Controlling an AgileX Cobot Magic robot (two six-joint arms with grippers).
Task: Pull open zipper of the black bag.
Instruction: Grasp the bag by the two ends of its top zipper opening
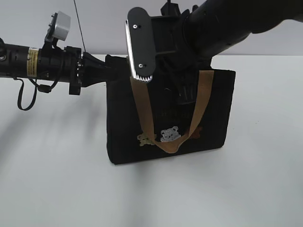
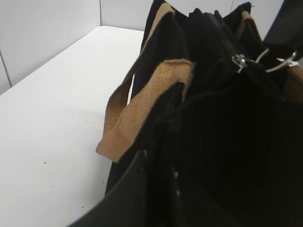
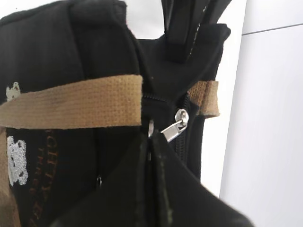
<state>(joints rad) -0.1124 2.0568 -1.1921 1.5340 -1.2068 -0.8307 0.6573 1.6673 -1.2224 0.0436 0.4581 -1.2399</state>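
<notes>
Zipper (image 3: 163,101) on the black bag (image 1: 215,113) was what I watched, and it ran along the bag's top edge. I saw its silver pull tab (image 3: 174,126) in the right wrist view, sticking out just above the tips of the right end effector (image 3: 150,142). Those tips were pressed together right at the tab's lower end, with a thin sliver of metal between them, so I read them as clamped on the tab. In the exterior view the right arm came down from the upper right over the bag's top, its wrist camera hiding the contact.

The bag stood upright on the white table (image 1: 57,179), its tan handle (image 1: 158,132) drooping down the front over small bear patches (image 1: 169,135).

The left end effector (image 2: 161,101) reached in from the left at the bag's top corner. In its wrist view, dark fabric bunched between its fingers, nearly closed, gripping the bag's upper edge. From that side the metal ring (image 2: 277,64) lay farther along the top.
</notes>
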